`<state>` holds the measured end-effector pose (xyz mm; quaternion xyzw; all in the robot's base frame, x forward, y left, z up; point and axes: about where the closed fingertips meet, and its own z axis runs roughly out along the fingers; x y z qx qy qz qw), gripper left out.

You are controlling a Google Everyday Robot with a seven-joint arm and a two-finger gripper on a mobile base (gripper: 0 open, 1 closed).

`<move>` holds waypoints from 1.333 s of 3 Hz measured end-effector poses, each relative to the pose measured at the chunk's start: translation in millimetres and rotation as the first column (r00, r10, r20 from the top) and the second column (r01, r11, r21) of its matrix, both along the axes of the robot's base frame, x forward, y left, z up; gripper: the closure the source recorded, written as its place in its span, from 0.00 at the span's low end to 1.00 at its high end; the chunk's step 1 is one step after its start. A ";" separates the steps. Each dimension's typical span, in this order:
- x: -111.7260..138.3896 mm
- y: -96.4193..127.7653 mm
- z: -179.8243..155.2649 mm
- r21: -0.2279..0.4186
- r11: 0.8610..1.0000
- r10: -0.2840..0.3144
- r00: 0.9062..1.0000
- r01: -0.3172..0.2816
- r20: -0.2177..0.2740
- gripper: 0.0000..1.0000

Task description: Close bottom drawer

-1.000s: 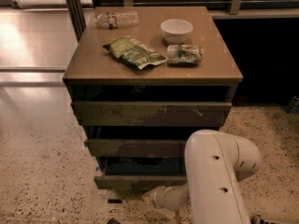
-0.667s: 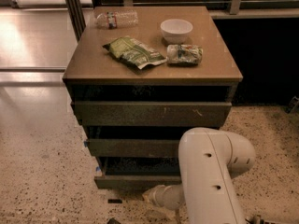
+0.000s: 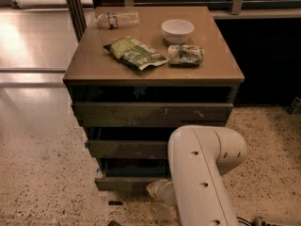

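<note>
Looking down on the dark olive-brown wooden cabinet, you are seeing the bottom drawer (image 3: 126, 182), the lowest of three, with a worn, flat, handle-less front, standing pulled out a little, with the dark slot of its shallow tray showing above the front. Just above it the middle drawer front (image 3: 127, 149) is sitting further back, and the wide scratched uppermost drawer front (image 3: 150, 114) is running across the cabinet under the tan counter (image 3: 89, 62). Your bulky white robot arm (image 3: 203, 173) is filling the lower right of the view, and the gripper (image 3: 157, 191) is sitting low at its pale end, right against the middle of the bottom drawer's front; the arm is covering most of it, so you cannot tell how it is set. On the counter, a clear plastic water bottle (image 3: 117, 19) is lying on its side at the back left, a small white round bowl (image 3: 178, 30) is standing upright at the back right, a crumpled green snack bag (image 3: 135, 53) is lying near the middle, and a smaller green-and-white drink can is lying just beside it, in front of the bowl. A speckled terrazzo floor (image 3: 42, 173) is spreading around the cabinet.
</note>
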<state>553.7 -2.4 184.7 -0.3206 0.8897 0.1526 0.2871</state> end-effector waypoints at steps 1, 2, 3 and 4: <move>15.7 -9.2 -1.1 0.046 0.998 -0.049 0.999 0.048 0.012 1.00; 15.7 -9.1 -1.1 0.046 0.998 -0.049 0.999 0.048 0.013 1.00; 24.4 -0.9 4.2 0.083 0.995 -0.049 0.998 0.047 0.026 1.00; 38.9 6.6 10.8 0.120 0.992 -0.045 0.998 0.039 0.054 1.00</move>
